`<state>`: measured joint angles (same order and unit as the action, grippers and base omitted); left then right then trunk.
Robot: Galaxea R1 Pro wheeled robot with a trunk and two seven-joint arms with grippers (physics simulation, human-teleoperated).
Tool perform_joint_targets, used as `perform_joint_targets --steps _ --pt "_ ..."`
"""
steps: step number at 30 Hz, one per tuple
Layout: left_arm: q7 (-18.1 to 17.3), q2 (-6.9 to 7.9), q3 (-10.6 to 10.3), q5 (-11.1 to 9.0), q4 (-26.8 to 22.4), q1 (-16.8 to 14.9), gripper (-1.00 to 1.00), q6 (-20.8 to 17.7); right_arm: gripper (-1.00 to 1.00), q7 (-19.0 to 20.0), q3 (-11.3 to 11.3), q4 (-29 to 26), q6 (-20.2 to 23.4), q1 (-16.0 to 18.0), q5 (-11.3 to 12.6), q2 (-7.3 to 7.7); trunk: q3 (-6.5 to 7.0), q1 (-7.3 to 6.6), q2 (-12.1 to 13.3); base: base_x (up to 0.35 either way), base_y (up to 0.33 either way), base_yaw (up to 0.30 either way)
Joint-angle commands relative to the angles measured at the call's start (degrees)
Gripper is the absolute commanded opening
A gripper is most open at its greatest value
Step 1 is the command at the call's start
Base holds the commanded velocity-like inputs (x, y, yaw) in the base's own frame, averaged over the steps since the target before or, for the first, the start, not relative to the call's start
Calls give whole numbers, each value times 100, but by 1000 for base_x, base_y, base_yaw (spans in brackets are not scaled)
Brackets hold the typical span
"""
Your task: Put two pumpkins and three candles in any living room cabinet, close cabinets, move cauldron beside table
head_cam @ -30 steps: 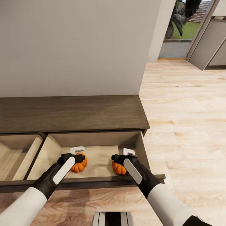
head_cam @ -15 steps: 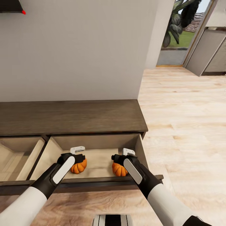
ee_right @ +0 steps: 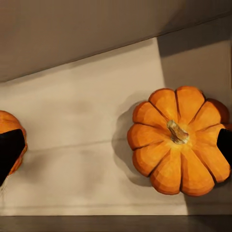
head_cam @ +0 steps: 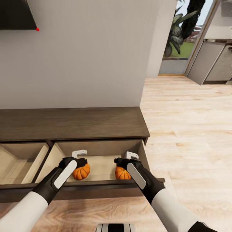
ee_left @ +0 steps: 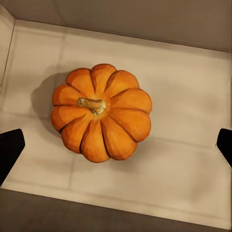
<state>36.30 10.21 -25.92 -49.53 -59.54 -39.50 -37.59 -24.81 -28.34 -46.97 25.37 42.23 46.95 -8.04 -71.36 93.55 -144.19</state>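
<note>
Compared with the earlier head pictures, the whole scene is being shown lower in the frame, with a dark panel now appearing at the upper left corner (a shift of the camera, not of the things); both pumpkins are lying where they were. The left pumpkin and the right pumpkin are being seen on the pale floor of the open drawer of the cabinet, low in the frame's centre. The left gripper and the right gripper are being held above them, fingers spread wide and gripping nothing. In the head view each pumpkin is partly hidden by its gripper. In the right wrist view the left pumpkin is cut off at the frame's left edge.
</note>
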Motion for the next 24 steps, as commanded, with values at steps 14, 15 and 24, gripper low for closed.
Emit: perform_joint_targets --steps 14,15,24 --pt "85 3 -21 -46 -36 -5 100 6 100 -37 -23 -55 -198 4 51 5 306 -37 17 0 0 0" --pt "86 2 -22 -45 -37 -5 100 6 100 -36 -23 -56 -199 4 51 7 328 -39 18 0 0 0" --pt "90 7 -22 -27 -82 -5 100 6 100 -33 -23 -58 -199 0 51 8 527 -63 30 0 0 0"
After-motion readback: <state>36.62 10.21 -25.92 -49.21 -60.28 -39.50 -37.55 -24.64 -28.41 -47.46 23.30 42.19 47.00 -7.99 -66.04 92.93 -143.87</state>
